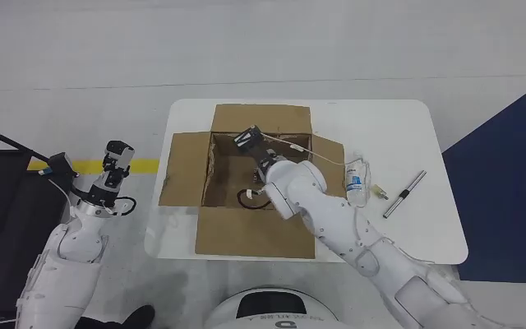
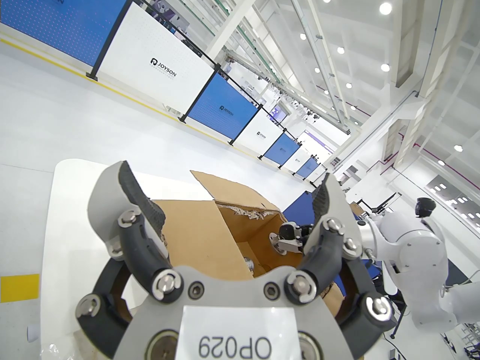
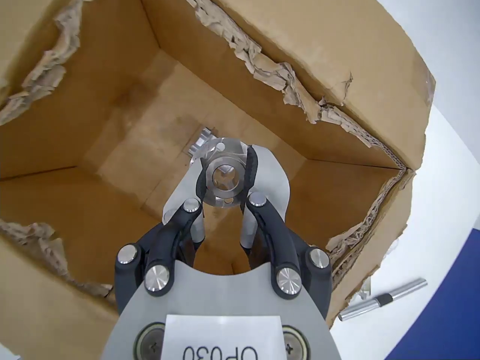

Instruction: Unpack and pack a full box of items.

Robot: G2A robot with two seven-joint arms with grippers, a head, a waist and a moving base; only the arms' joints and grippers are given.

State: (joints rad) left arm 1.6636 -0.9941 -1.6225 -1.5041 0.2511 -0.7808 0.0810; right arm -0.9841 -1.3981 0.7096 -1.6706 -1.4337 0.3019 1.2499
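Right gripper (image 3: pixel 225 174): pinched round silver flange (image 3: pixel 224 191) inside brown cardboard box (image 3: pixel 337 39).
Left gripper (image 2: pixel 227 176): spread, left of box.
Box's right: white bottle (image 1: pixel 354 177), silver rod (image 1: pixel 404 194).

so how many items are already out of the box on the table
3: a bagged bottle beside the cardboard box, a small part just beyond it, and a metal rod farthest out. The right arm may hide others.
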